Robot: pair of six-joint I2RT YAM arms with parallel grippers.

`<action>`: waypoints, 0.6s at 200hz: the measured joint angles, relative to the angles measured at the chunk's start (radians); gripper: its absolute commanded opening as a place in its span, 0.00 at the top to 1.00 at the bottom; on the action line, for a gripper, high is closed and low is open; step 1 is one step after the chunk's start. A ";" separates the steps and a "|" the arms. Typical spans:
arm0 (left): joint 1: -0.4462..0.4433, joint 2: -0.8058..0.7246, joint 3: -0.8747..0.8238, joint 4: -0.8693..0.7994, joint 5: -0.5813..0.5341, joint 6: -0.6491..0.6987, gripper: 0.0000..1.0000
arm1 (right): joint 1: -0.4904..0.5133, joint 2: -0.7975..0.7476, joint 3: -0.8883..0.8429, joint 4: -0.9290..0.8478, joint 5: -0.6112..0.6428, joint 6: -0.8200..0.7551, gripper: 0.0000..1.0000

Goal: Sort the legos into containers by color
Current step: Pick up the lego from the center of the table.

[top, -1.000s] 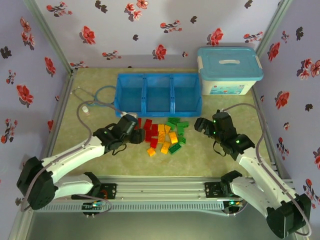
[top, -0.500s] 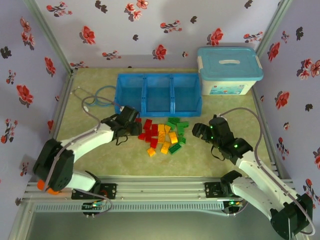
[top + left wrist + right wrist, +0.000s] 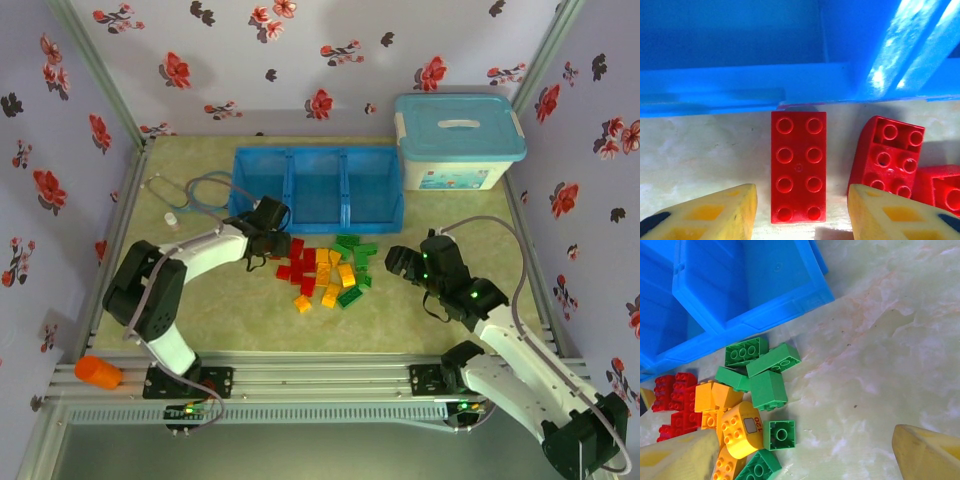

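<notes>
While the top camera gives the whole desk (image 3: 420,200), it is the wrist cameras that bring the fine detail. From above, the low translucent blue plastic tray with three square compartments (image 3: 340,225) stands at the middle of the far edge of the desk, and the white plastic bin with a light-blue lid (image 3: 458,140) stands beside it, toward the far right corner. The small red, orange-yellow and green plastic legos (image 3: 325,270) lie in one heap on the middle of the desk, just before the near wall of the tray and outside it. The left gripper (image 3: 278,240) is at the left end of the heap, near the tray, but its jaws are too small to judge there. The left wrist camera is clearer: the yellow fingers (image 3: 715,215) stand one on each side of a flat red brick with eight studs (image 3: 798,165), with a narrow gap on both sides, so the pincer is open and holds nothing. This brick lies flat, its far end just at the tray wall (image 3: 740,85), and a second red brick (image 3: 887,155) leans tilted just to its right. The right gripper (image 3: 400,262) hovers near the right of the heap. In the right wrist camera its jaws stand wide apart and hold nothing, and this view shows the green bricks (image 3: 767,387) and a rounded orange brick with a small label (image 3: 742,430).
</notes>
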 measured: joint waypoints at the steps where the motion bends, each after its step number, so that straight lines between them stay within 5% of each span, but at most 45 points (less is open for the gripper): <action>1: 0.000 0.001 0.001 0.000 0.000 0.000 0.50 | 0.000 0.000 0.000 0.000 0.000 0.000 0.10; 51: 0.006 0.058 0.009 0.011 0.000 0.004 0.51 | 0.000 0.000 0.000 0.000 0.000 0.000 0.10; 120: 0.014 0.110 0.026 0.023 -0.001 0.022 0.65 | 0.000 0.000 0.000 0.000 0.004 0.000 0.11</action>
